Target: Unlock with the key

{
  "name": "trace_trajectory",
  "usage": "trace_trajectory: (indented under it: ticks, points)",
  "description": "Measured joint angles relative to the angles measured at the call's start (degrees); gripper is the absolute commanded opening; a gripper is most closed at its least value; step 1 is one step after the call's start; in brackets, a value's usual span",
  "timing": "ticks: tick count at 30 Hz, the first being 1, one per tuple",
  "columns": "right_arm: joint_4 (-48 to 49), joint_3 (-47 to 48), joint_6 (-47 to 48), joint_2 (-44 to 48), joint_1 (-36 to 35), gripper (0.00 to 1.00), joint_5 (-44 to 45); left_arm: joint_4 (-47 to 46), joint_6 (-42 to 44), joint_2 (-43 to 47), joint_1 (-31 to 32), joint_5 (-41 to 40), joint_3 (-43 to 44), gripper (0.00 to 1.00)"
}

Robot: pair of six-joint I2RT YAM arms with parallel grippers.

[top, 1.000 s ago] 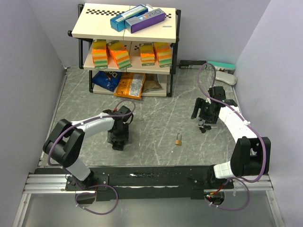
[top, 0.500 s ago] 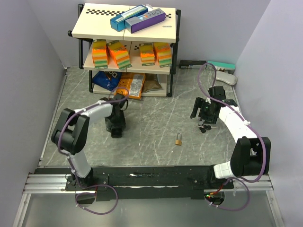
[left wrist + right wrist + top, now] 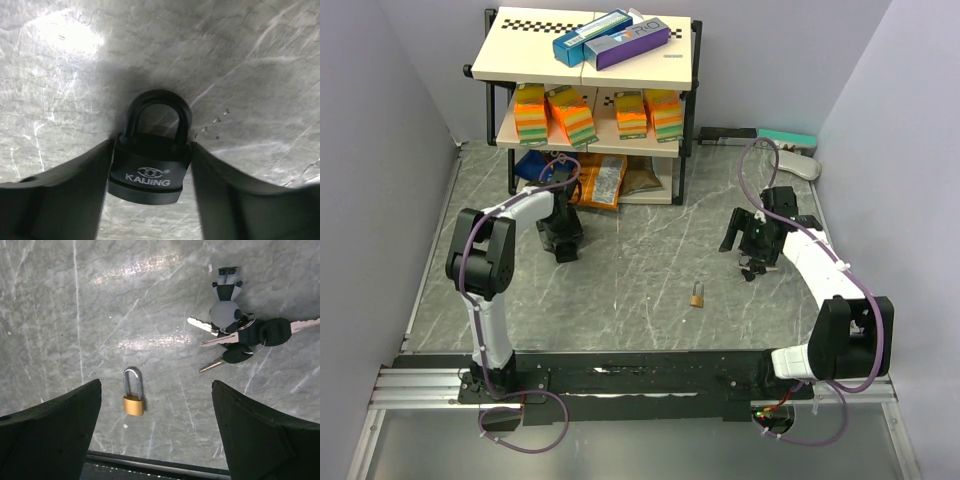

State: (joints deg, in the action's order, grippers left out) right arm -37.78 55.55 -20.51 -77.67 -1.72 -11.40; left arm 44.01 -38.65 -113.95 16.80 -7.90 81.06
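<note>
- Grey stone table (image 3: 60, 75) is seen under the black padlock (image 3: 149, 167), which is clamped by its sides in the left gripper (image 3: 564, 247).
- The lock should be held tight and steady.
- Keys (image 3: 240, 335) are lying below the wide-open right gripper (image 3: 156, 385); one key should be pinched by its head.
- A brass padlock (image 3: 133, 399) is lying nearby.

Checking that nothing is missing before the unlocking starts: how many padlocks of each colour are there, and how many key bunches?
Black metal padlock: 1
Small brass-coloured padlock: 1
Bunch of keys with a grey figure fob: 1
Total: 3
</note>
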Motion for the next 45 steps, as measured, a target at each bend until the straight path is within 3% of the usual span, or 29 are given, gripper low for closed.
trace_trajectory:
  ticks: [1,5,11,16,26,36,41,45]
  points:
    - [0.04,0.0,0.15,0.02,0.0,0.97,0.22,0.0,0.02,0.0,0.0,-0.02,0.02,0.86]
    - [-0.02,0.07,0.76,-0.09,0.0,0.97,1.33,-0.72,0.0,0.59,0.0,-0.11,0.02,0.99]
    - [-0.81,3.21,1.7,-4.02,0.0,0.94,2.32,-1.57,-0.04,8.09,0.02,-0.55,-1.03,0.96]
    - [-0.79,6.4,2.58,-10.08,0.0,0.85,3.48,-4.28,-0.04,22.91,0.72,-0.92,-5.95,0.96]
    - [-0.85,10.32,4.11,-17.81,0.0,0.81,10.21,-11.08,-1.38,47.52,1.14,2.67,-16.35,0.96]
    - [-0.85,11.3,4.98,-22.49,0.0,0.69,12.87,-11.45,-4.57,60.11,1.14,7.54,-25.51,0.96]
    - [-0.87,11.3,5.03,-24.02,0.0,0.64,12.02,-11.32,-5.16,62.12,1.14,10.95,-26.12,0.96]
    - [-0.87,11.3,5.16,-24.63,0.0,0.5,11.82,-11.98,-5.11,62.38,1.14,14.4,-26.43,0.96]
